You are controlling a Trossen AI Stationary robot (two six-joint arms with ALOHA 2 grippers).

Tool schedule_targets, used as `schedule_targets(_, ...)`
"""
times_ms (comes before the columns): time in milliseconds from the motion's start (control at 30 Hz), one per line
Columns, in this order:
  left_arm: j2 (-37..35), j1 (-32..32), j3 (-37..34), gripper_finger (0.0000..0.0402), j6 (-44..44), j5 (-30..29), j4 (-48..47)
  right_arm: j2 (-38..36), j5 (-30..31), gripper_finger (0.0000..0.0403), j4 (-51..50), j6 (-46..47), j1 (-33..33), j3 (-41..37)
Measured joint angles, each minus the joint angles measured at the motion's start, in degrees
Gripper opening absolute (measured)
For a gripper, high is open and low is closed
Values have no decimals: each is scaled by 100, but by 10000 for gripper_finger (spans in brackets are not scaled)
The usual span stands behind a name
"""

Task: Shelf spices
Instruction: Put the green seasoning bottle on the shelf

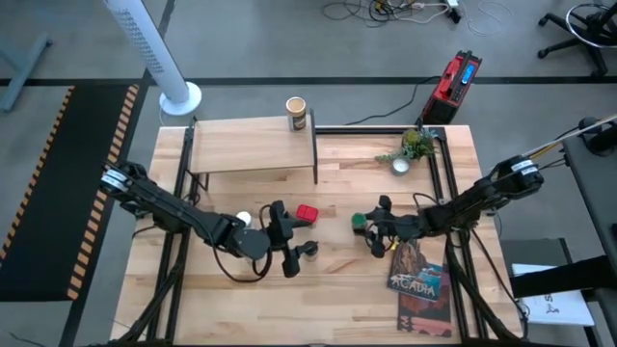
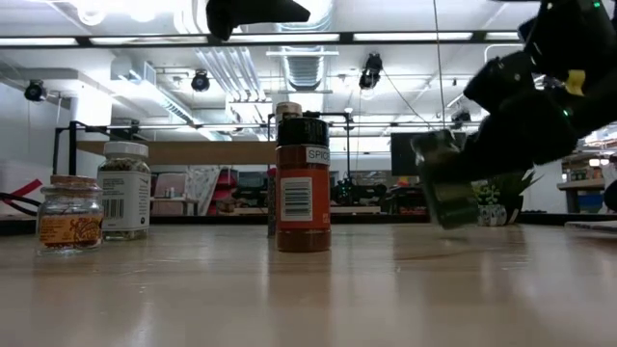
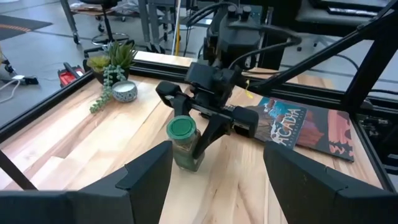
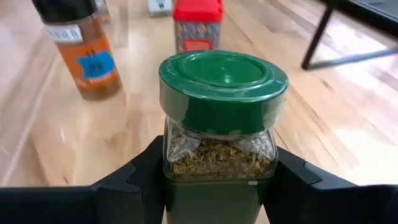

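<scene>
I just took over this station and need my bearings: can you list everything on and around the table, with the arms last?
shelf: 1, light wood top, black legs, table's far side
tan canister: 1, on the shelf's right end
green-lidded jar: 1, held tilted between the right gripper's fingers
red tin: 1, mid-table
brown jar: 1, dark cap, mid-table
white-capped jar: 1, beside the left arm
plant: 1, green, white pot, far right
Acadia book: 1, near right
left gripper: open, between tin and brown jar
right gripper: shut on the green-lidded jar

5 spices [image 1: 307, 213], 1 shelf [image 1: 253, 146]
</scene>
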Motion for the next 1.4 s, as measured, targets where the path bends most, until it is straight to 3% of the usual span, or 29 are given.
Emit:
schedule_targets(433, 4, 0, -71, 242, -2, -96, 71, -11, 268, 187, 313, 159, 4, -355)
schedule_targets(767, 4, 2, -99, 242, -3, -95, 7, -13, 169, 232, -386, 934, 6, -471)
schedule_targets(1033, 4, 2, -103, 242, -2, -94, -99, -75, -368, 276, -499, 1031, 4, -314)
schedule_targets(1400, 7, 0, -103, 242, -3, -90, -163, -1009, -357, 311, -2848, 1035, 4, 371)
